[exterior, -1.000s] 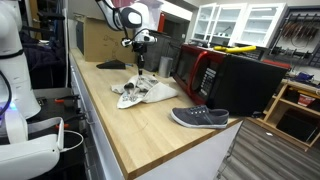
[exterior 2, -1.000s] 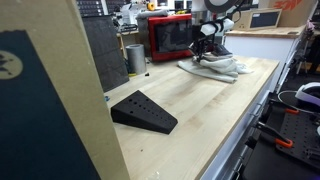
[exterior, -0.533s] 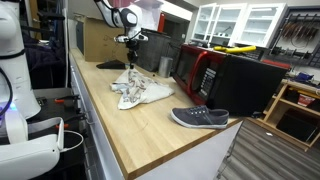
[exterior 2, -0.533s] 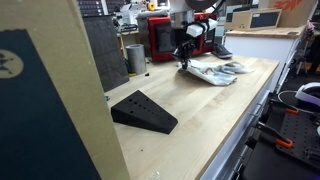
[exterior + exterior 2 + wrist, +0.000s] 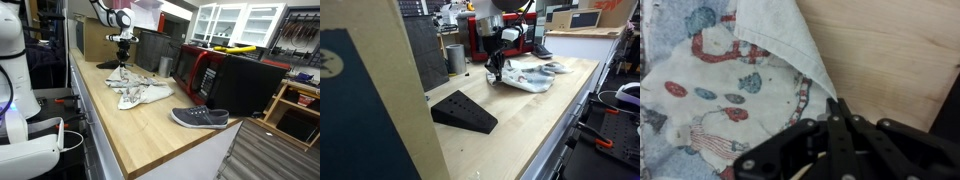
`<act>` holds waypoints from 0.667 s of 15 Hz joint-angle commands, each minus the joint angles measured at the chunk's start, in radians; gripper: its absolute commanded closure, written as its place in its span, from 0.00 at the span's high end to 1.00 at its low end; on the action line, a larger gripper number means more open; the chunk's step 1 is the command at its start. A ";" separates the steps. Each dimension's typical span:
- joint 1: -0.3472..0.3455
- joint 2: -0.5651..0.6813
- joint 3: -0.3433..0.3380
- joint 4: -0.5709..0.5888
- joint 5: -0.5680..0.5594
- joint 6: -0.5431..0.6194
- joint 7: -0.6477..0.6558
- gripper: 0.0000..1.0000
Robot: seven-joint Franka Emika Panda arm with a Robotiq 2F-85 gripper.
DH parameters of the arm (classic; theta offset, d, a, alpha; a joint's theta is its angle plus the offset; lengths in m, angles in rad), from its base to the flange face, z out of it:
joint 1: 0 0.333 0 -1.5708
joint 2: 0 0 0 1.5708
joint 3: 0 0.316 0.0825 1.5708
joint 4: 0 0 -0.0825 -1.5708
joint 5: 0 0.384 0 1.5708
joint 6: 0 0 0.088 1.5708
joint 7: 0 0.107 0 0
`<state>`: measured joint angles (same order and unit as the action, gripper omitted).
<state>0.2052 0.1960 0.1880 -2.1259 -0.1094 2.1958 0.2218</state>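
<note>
A white cloth printed with red and blue figures (image 5: pixel 142 92) lies crumpled on the wooden counter (image 5: pixel 150 140). In both exterior views my gripper (image 5: pixel 122 66) stands over the cloth's edge, shut on a corner of it, and the fabric stretches up toward the fingers. From the opposite side, the gripper (image 5: pixel 496 76) is at the near end of the cloth (image 5: pixel 527 78). In the wrist view the black fingers (image 5: pixel 837 108) meet at a point with the cloth's (image 5: pixel 720 80) hem running in between them.
A grey shoe (image 5: pixel 200 118) lies near the counter's front corner. A black microwave with a red front stands along the back. A black wedge (image 5: pixel 463 112) and a metal cup (image 5: pixel 455 58) are on the counter; a cardboard box (image 5: pixel 100 40) stands behind.
My gripper has travelled along the counter away from the microwave, staying shut, and the cloth has been dragged and stretched out after it.
</note>
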 commanded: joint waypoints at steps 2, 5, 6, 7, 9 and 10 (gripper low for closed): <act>-0.001 0.005 0.040 0.031 0.152 -0.052 -0.174 0.00; -0.002 0.013 0.062 0.065 0.268 -0.069 -0.269 0.00; -0.003 0.014 0.067 0.074 0.303 -0.076 -0.296 0.00; -0.008 0.016 0.075 0.087 0.351 -0.093 -0.337 0.00; -0.016 0.022 0.083 0.114 0.433 -0.145 -0.405 0.21; -0.018 0.019 0.081 0.122 0.461 -0.167 -0.433 0.28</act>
<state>0.2078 0.2037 0.2558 -2.0587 0.2658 2.1152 -0.1247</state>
